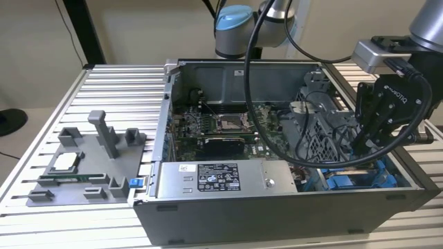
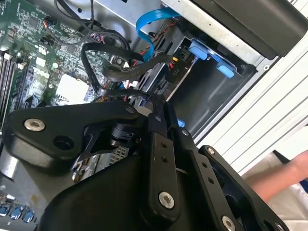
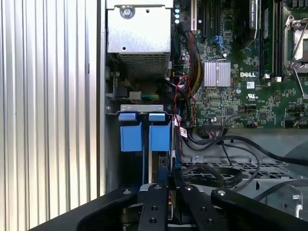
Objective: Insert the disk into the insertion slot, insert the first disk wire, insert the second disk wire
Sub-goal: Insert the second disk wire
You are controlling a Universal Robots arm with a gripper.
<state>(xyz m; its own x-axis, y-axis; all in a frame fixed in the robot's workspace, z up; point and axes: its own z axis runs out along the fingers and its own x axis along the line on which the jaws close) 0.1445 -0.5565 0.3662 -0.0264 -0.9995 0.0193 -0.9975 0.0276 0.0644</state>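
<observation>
My gripper (image 1: pixel 364 147) hangs inside the open computer case, at the exterior view's right, just above the insertion slot (image 1: pixel 353 181) with its blue rails. In both wrist views the fingertips (image 2: pixel 157 109) are pressed together on the end of a black wire (image 2: pixel 120 92). The slot's two blue clips (image 3: pixel 144 134) lie right ahead of the gripper (image 3: pixel 169 179). A second black wire (image 2: pixel 126 71) and a blue flat wire (image 2: pixel 147 26) loop beside the slot. The disk is hidden among the bay's blue parts and behind the fingers.
The grey power supply box (image 1: pixel 221 179) fills the case's front. The motherboard (image 3: pixel 250 72) lies beyond. A perforated metal cage (image 1: pixel 322 124) stands close beside the gripper. A grey fixture (image 1: pixel 86 166) with parts sits on the slatted table. A person's hand (image 2: pixel 284 175) is outside the case.
</observation>
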